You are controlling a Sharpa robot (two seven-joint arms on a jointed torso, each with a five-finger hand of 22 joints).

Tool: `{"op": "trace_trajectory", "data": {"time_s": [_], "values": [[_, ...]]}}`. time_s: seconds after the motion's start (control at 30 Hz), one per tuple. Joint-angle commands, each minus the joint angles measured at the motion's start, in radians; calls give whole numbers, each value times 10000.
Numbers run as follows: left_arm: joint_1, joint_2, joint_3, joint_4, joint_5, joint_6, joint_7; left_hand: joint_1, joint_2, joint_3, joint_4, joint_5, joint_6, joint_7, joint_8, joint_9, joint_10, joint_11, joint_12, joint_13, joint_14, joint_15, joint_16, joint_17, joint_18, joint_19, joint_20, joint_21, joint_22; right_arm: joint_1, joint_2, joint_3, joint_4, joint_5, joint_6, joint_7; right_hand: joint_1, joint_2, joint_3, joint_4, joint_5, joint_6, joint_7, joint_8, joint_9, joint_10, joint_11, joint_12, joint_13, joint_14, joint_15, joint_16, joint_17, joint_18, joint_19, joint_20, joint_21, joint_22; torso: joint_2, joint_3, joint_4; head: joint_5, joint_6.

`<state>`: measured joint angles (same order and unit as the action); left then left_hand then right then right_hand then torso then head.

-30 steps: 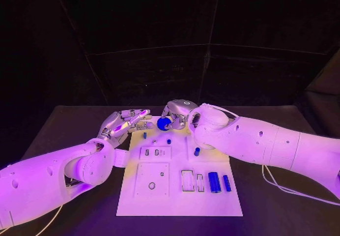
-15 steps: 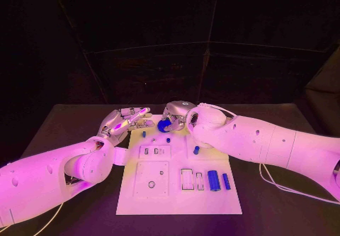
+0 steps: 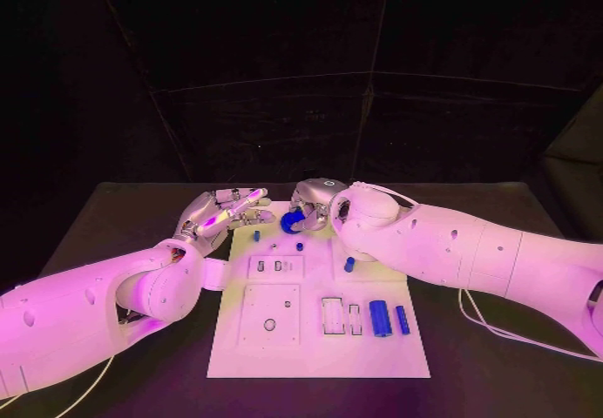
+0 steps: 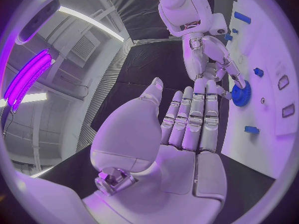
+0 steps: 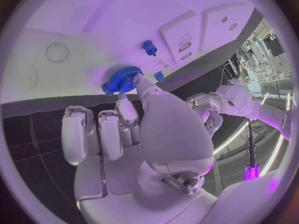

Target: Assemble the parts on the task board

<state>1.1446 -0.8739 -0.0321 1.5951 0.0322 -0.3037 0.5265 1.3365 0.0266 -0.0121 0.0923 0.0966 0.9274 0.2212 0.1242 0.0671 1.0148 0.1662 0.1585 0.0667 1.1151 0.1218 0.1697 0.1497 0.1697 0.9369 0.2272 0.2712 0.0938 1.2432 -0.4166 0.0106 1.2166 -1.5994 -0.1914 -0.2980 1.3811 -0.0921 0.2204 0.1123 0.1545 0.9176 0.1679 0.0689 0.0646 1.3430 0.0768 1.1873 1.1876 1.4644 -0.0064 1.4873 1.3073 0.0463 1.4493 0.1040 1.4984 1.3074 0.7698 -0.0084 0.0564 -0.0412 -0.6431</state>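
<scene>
**Materials and finishes on the table**

The task board (image 3: 315, 348) looks like smooth, matt white plastic. A blue gear (image 5: 121, 80) has a toothed plastic rim. Both hands, left hand (image 4: 187, 129) and right hand (image 5: 134, 134), show satin, metallic-looking shells. The table (image 3: 125, 218) is matt black.

Left arm comes in low from the left, forearm angled up toward the far end of the board. Left hand (image 3: 226, 212) flat, palm open, fingers (image 4: 194, 115) straight and side by side, holding nothing. Right arm reaches across from the right, wrist bent down. Right hand (image 3: 312, 202) pinches a blue gear (image 5: 122, 80) at its fingertips, other fingers curled.
</scene>
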Motion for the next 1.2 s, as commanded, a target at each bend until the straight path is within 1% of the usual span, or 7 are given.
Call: {"op": "trace_trajectory", "data": {"time_s": [0.03, 0.2, 0.3, 0.43, 1.03, 1.13, 1.2], "values": [[19, 5, 11, 10, -50, 68, 41, -18, 109, 11, -57, -2, -12, 75, -42, -14, -10, 69, -59, -14, 9, 21, -65, 16, 144, -2, 81, -64, -10, 19, 5, 4, -14, -101, 207, -164, -112, -123, -133, 29, -45, -89, -8, -40, 6, -65, -3, -51, -8, 660, 88, -15, 656, -86, -11, 90, 46, 1013, 0, -2, -5, -5, -6], [21, 1, 11, 8, -50, 66, 34, -18, 109, 11, -57, -2, -12, 75, -42, -14, -10, 69, -59, -14, 9, 21, -65, 16, 144, -2, 81, -64, -10, 18, -12, 3, -12, 2, 424, -142, -614, -144, -500, 404, -8, -80, -13, 24, 38, -44, 8, -22, 19, 659, 107, -16, 662, -84, -13, 122, 43, 1014, 3, 5, -7, 2, -14], [21, 0, 11, 8, -50, 67, 28, -18, 109, 11, -58, -2, -12, 75, -43, -14, -10, 70, -59, -14, 9, 21, -66, 16, 144, -2, 81, -64, -10, 18, -25, 2, 0, 122, 549, -126, -1228, -58, -860, 925, 148, -28, -22, 75, 52, -8, 14, 37, 72, 670, 112, 5, 716, -87, 2, 131, 50, 1035, 2, 9, -16, 4, -13], [22, 0, 11, 6, -50, 64, 23, -12, 115, 14, -72, -3, -16, 79, -48, -14, -12, 72, -66, -14, 15, 22, -74, 20, 144, 3, 81, -68, -16, 17, -44, 1, -1, 227, 657, -142, -1658, -2, -1318, 1361, 810, -8, -25, 101, 53, 6, 16, 90, 125, 674, 112, 17, 748, -89, 7, 129, 51, 1045, 6, 7, -18, 2, -10], [22, -27, 11, 18, -50, 38, 0, -1, 127, 22, -87, -2, -21, 81, -53, -15, -18, 74, -75, -16, 19, 22, -82, 23, 144, 7, 82, -72, -21, 17, -339, -1, 62, 382, 539, -267, -1581, 121, -1604, 1471, 1023, -85, -4, 69, 42, 65, 34, 213, 253, 687, 128, 45, 814, -95, 28, 141, 61, 1075, 1, 8, -16, -16, -21], [23, -34, 11, 20, -50, 34, 3, -1, 127, 22, -87, -2, -21, 81, -53, -15, -18, 74, -75, -16, 19, 22, -82, 23, 144, 7, 82, -72, -21, 17, -433, -3, 151, 413, 333, -228, -1530, 149, -1648, 1469, 1071, -48, -14, 91, 50, 101, 27, 269, 308, 692, 125, 54, 836, -101, 50, 142, 73, 1104, 3, 7, -12, -15, -16], [23, -39, 11, 21, -50, 33, 4, 13, 134, 30, -100, 0, -24, 82, -56, -16, -21, 75, -80, -16, 21, 23, -87, 25, 144, 10, 82, -74, -24, 17, -518, -4, 241, 426, -27, -136, -1435, 187, -1710, 1452, 1230, 14, -31, 125, 61, 199, 11, 421, 453, 702, 115, 73, 875, -113, 89, 136, 95, 1156, 4, 9, -8, -18, -13]]}}
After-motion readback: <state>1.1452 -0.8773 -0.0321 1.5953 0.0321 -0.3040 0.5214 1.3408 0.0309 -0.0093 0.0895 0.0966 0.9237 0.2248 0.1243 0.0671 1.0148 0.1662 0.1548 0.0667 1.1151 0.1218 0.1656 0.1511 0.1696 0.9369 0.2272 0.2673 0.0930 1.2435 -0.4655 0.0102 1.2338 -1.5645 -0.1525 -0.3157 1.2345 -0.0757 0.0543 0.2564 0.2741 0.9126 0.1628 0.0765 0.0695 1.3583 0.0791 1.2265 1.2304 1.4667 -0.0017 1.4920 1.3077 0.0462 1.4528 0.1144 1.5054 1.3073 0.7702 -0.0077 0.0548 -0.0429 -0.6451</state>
